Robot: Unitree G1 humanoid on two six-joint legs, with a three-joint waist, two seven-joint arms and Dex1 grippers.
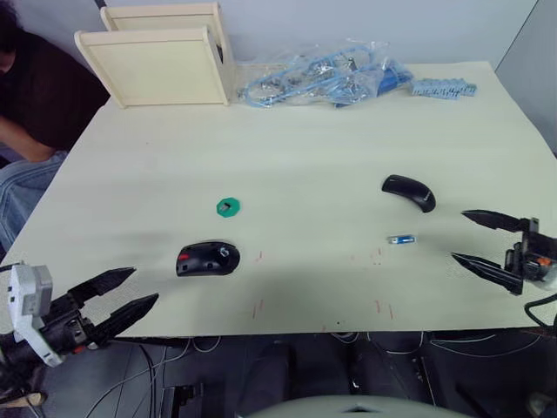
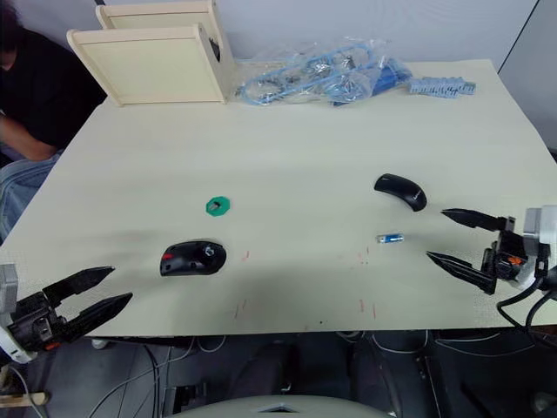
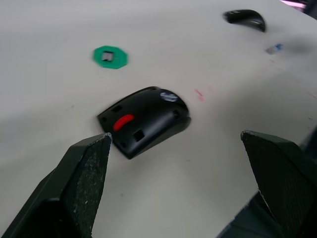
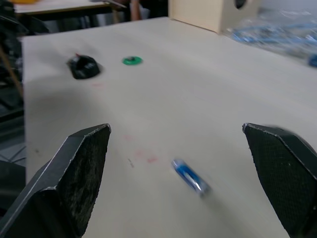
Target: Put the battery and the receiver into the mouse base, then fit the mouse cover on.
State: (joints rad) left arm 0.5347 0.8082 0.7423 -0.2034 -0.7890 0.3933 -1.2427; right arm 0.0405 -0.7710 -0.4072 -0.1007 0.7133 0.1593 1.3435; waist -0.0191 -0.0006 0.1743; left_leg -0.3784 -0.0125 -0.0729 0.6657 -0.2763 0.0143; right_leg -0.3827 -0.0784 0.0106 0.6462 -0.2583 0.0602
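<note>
One battery [image 1: 401, 239], one mouse base [image 1: 207, 259], one mouse cover [image 1: 409, 191].

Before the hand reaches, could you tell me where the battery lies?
The small blue cylindrical battery lies on the table's right side, in front of the glossy black cover and left of the open right hand.

Lab-like test room, pale worktable [image 1: 296, 157], bagged blue parts [image 1: 326, 77], loose floor cables [image 1: 165, 370]

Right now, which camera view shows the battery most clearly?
The right wrist view: the battery lies close ahead between the open right gripper's fingers. Both eye views show it small, near the mouse cover; the left wrist view shows it far off.
</note>
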